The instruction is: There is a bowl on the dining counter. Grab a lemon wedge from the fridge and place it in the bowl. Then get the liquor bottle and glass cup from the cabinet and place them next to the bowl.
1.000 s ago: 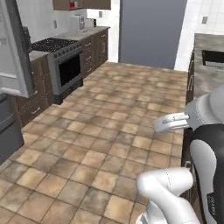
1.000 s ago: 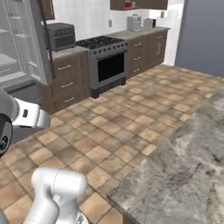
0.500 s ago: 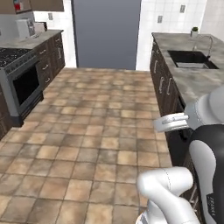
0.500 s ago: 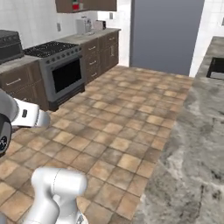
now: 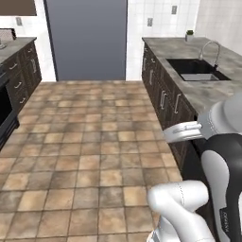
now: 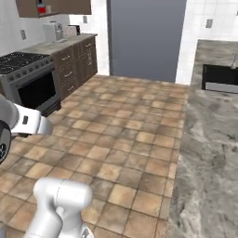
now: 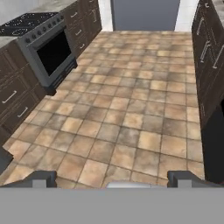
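My gripper [image 7: 113, 178] is open. Its two dark fingertips [image 7: 43, 177] stand wide apart over the tiled floor with nothing between them. The dark brown wall cabinet [image 6: 56, 6] hangs at the top left of the right base view, and its corner [image 5: 18, 6] shows in the left base view. A small red shape [image 6: 42, 8] sits in that cabinet; it looks like the liquor bottle but is too small to tell for sure. The bowl, lemon wedge and fridge are out of view.
A steel stove [image 6: 28, 79] stands at the left between dark drawer units [image 6: 74, 62]. A marbled counter [image 5: 208, 92] with a sink [image 5: 196, 69] runs along the right. A grey doorway panel [image 5: 87, 38] closes the far end. Brown floor tiles [image 5: 94, 142] lie between.
The whole picture has swung to the right, so the base has turned. The open fridge door has left the views and the sink counter has come in. The gripper stays open.
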Controlling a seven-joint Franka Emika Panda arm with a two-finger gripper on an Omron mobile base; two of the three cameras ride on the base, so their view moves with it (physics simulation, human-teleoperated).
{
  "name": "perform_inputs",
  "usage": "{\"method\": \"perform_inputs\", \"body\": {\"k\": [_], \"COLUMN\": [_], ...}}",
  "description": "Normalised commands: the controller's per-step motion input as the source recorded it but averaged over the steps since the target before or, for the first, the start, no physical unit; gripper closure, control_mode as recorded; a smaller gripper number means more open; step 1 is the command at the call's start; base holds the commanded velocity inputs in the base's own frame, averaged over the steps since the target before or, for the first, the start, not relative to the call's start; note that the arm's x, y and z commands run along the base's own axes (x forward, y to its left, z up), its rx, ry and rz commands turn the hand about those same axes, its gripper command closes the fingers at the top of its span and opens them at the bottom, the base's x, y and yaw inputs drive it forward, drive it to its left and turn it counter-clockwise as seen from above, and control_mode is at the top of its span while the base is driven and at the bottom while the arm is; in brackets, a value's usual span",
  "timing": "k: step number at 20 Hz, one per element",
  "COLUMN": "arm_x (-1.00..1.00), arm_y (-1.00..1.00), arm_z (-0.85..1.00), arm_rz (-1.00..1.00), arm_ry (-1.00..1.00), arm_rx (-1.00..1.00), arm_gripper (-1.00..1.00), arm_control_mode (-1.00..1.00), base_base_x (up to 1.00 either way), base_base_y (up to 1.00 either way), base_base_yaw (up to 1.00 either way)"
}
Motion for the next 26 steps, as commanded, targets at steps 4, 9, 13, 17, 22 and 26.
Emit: {"method": "perform_inputs", "body": {"k": [4, 9, 13, 17, 22, 26], "arm_x": [0.0, 0.0, 0.0, 0.0, 0.0, 0.0], "arm_y": [0.0, 0.0, 0.0, 0.0, 0.0, 0.0], "arm_z": [0.0, 0.0, 0.0, 0.0, 0.0, 0.0], "arm_rz": [0.0, 0.0, 0.0, 0.0, 0.0, 0.0], "arm_ry": [0.0, 0.0, 0.0, 0.0, 0.0, 0.0], "arm_rx": [0.0, 0.0, 0.0, 0.0, 0.0, 0.0], "arm_gripper": [-1.0, -1.0, -1.0, -1.0, -1.0, -1.0], "arm_control_mode": [1.0, 1.0, 1.0, 1.0, 1.0, 1.0], "base_base_x": [1.0, 1.0, 1.0, 1.0, 1.0, 1.0], "base_base_y": [0.14, 0.04, 0.0, 0.0, 0.0, 0.0], "base_base_yaw": [0.1, 0.23, 0.26, 0.31, 0.34, 0.34]}}
